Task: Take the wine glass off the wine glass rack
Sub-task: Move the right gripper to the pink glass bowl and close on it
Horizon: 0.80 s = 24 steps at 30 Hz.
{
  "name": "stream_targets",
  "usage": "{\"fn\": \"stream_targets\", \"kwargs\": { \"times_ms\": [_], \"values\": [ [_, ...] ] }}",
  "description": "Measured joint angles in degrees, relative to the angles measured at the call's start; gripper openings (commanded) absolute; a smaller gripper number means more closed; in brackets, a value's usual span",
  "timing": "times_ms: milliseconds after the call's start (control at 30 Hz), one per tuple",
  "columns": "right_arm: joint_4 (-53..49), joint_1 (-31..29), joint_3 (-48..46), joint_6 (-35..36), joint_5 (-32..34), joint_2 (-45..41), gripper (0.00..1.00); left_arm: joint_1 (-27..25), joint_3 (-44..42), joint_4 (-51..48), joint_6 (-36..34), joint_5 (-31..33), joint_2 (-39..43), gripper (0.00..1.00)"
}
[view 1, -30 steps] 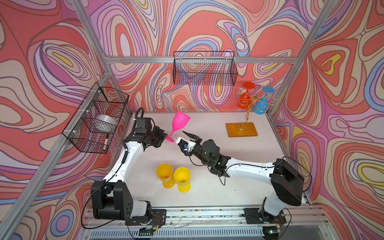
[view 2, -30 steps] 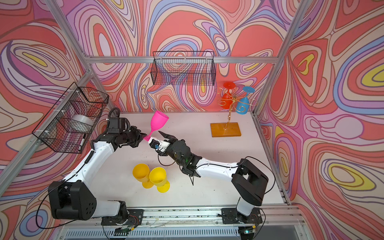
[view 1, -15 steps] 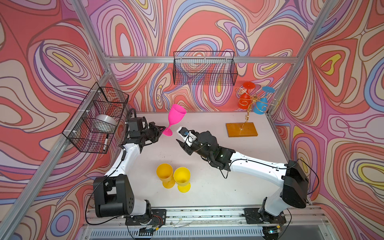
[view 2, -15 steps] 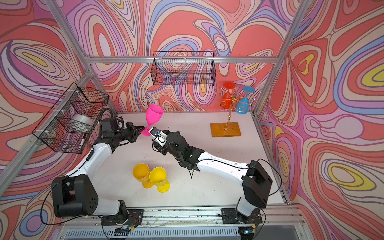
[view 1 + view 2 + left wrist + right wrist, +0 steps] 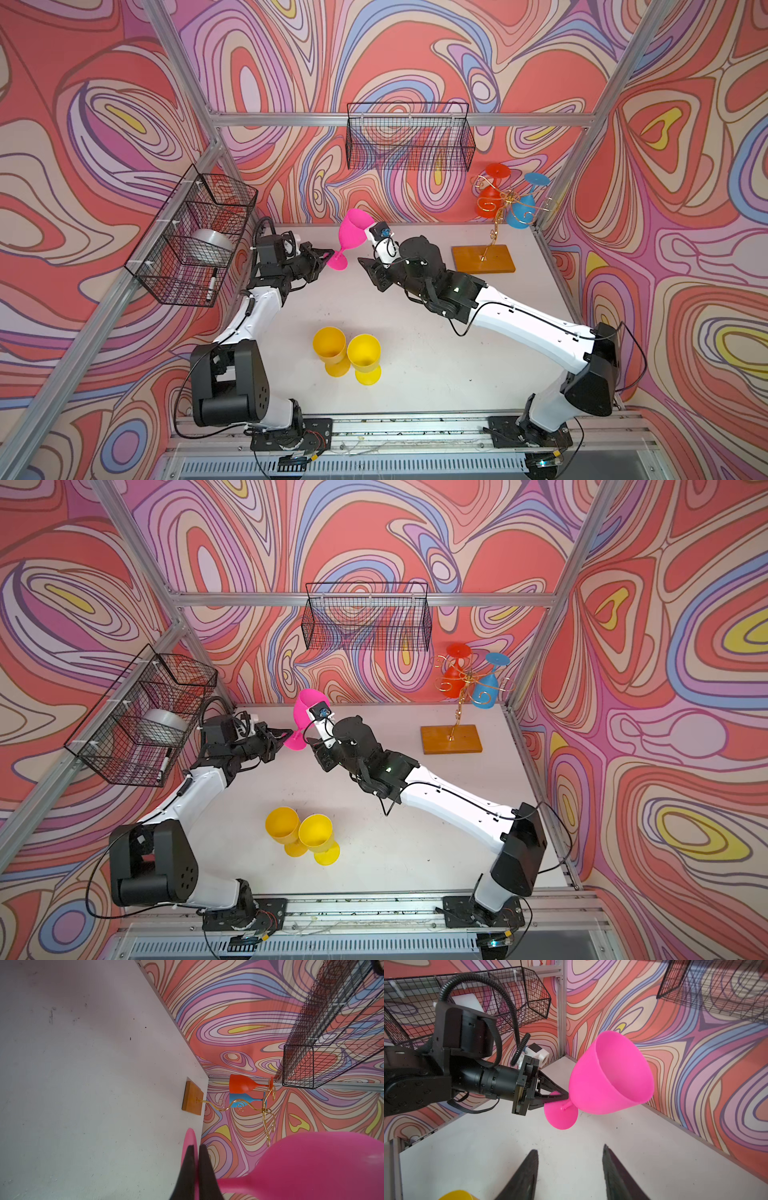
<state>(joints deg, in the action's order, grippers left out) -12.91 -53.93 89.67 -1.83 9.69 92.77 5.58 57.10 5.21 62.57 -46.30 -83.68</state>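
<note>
Well apart from the wine glass rack [image 5: 494, 216], my left gripper [image 5: 329, 253] pinched the pink wine glass [image 5: 352, 232] by its stem; seemingly light, stiff. Right gripper [image 5: 570, 1148] spread.

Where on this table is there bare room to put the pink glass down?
Bare table lies between the yellow glasses and the right arm, toward the front. Crowded: the middle, where both arms meet at the pink glass, and the rack corner.

You'll find the pink glass [image 5: 353, 232] off the rack [image 5: 482, 259], tilted in the air at back left, its stem pinched by the left gripper [image 5: 327, 255]. The gold wire rack stands upright on its amber base at back right, with a red glass [image 5: 487, 203] and a blue glass [image 5: 519, 214] hanging upside down from it.
</note>
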Motion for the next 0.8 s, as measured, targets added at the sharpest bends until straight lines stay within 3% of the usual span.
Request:
{"fn": "stream_targets", "kwargs": {
  "times_ms": [300, 800],
  "values": [
    [-12.50, 2.45, 10.54, -9.14, 0.00, 0.02, 0.47, -1.07, -2.78, 6.56, -1.88, -0.70, -0.11, 0.00],
    [-24.11, 4.15, 18.75, -15.56, -4.90, 4.57, 0.44, -6.69, 0.55, -2.97, -15.54, 3.28, 1.27, 0.00]
  ]
}}
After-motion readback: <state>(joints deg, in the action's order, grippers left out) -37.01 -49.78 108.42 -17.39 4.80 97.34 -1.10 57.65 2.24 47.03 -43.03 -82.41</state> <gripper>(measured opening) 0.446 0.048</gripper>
